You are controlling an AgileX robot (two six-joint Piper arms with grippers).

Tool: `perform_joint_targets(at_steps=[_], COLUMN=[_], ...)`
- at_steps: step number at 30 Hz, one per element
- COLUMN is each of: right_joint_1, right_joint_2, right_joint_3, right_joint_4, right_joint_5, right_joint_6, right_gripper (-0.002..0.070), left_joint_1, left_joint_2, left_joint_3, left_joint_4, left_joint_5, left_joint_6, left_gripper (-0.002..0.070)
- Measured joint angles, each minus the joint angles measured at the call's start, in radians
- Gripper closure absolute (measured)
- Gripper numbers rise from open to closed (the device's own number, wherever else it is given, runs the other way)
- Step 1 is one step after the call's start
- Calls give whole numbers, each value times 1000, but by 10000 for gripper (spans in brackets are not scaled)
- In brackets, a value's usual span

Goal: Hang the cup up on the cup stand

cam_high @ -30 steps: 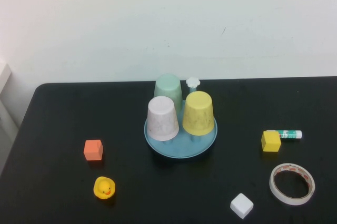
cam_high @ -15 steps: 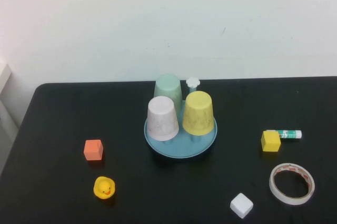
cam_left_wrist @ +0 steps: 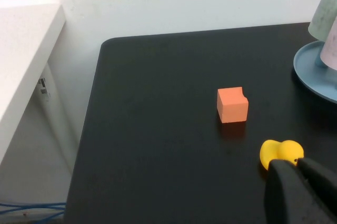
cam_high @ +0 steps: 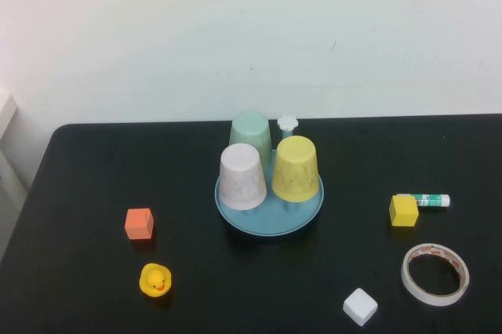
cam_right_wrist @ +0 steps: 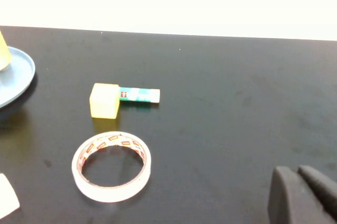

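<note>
The left pincer [cam_left_wrist: 303,184] is closed on nothing, parked well above the near left of the bench [cam_high: 102,161], on the near side of the yellow duck [cam_left_wrist: 280,153] and near the orange cube [cam_left_wrist: 232,104]. The right pincer [cam_right_wrist: 305,192] is likewise closed and empty, hanging at the near right, well apart from the tape roll [cam_right_wrist: 111,165], yellow cube [cam_right_wrist: 104,100] and glue stick [cam_right_wrist: 139,95]. Neither arm shows in the high view.

The cup [cam_high: 296,168] already sits upside down on the cup stand [cam_high: 271,220], on its right side, just beside the white speckled cup [cam_high: 242,176] and in front of the pale green cup [cam_high: 251,132]. One flower-capped peg [cam_high: 288,124] at the far side is bare. It looks settled and level, so I judge the hanging done; nothing seems left but keeping both arms clear. A white cube [cam_high: 360,306] lies at the near edge, uninvolved.
</note>
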Motion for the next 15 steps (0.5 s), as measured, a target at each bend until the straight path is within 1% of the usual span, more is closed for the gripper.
perform_joint_targets(at_steps=[15], right_joint_1=[0], right_joint_2=[0], right_joint_3=[0], right_joint_4=[-28], right_joint_5=[2], right_joint_6=[2], right_gripper=[678], left_joint_1=[0], left_joint_2=[0], left_joint_3=[0], left_joint_4=[0], left_joint_5=[0], left_joint_6=[-2], left_gripper=[675])
